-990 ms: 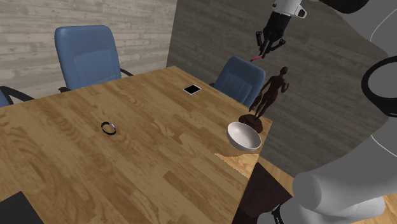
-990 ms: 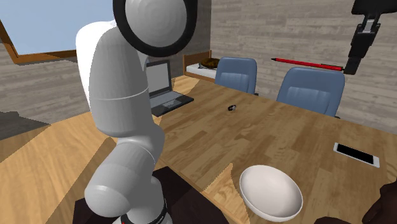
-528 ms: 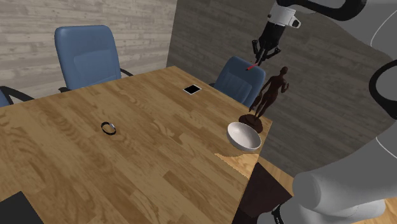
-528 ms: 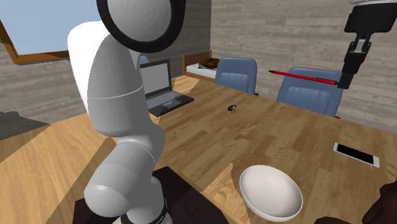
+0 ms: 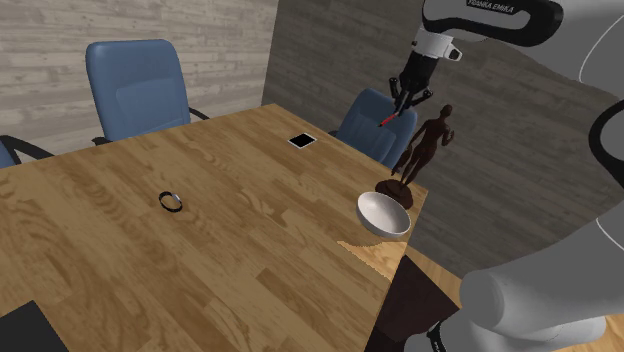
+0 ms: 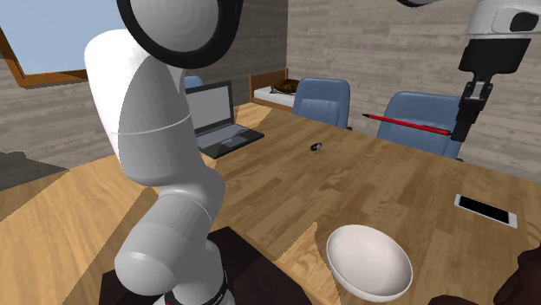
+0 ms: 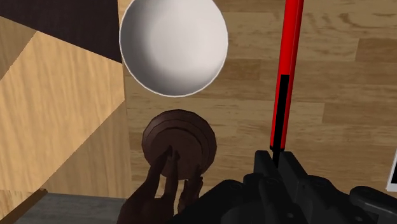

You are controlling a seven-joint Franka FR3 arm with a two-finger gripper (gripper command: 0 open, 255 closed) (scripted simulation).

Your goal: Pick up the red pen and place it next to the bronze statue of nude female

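One label, FRANKA EMIKA, reads on the white arm in the shoulder view, where black fingers clench a slim red pen in the air beside the brown nude-figure statue at the wooden table's corner. Second exterior view: the pen hangs above the table's far edge. Wrist view: a white round bowl sits just beside the statue's base.
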